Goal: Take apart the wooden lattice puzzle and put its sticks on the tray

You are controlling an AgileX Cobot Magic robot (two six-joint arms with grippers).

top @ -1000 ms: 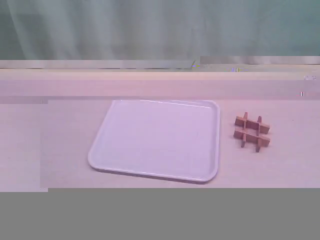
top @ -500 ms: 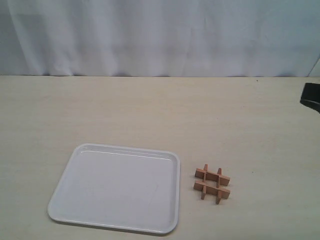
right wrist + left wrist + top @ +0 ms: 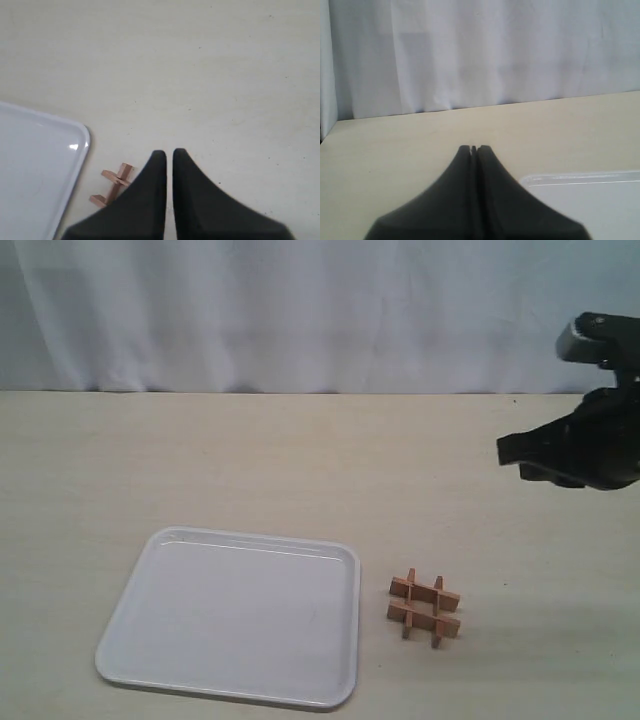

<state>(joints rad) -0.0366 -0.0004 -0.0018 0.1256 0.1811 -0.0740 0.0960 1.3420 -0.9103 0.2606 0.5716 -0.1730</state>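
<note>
The wooden lattice puzzle (image 3: 425, 607) lies whole on the table just right of the tray (image 3: 250, 537), a hash of four reddish-brown sticks. My right gripper (image 3: 512, 452) hangs in the air well above and to the right of it. In the right wrist view, only a narrow gap separates the right gripper (image 3: 169, 153) fingers, and nothing is between them. One finger hides part of the puzzle (image 3: 113, 185), with the tray (image 3: 82, 135) corner beside it. The left gripper (image 3: 473, 148) is shut and empty near a tray (image 3: 570, 176) corner; it is outside the exterior view.
A pale beige table (image 3: 300, 460) carries everything, with a white curtain (image 3: 300, 310) hanging behind it. Nothing lies on the tray. The right arm's black body (image 3: 595, 445) fills the upper right edge.
The right arm has come in from the right edge, moving left into the exterior view. Puzzle and tray have stayed put over the last half second.
</note>
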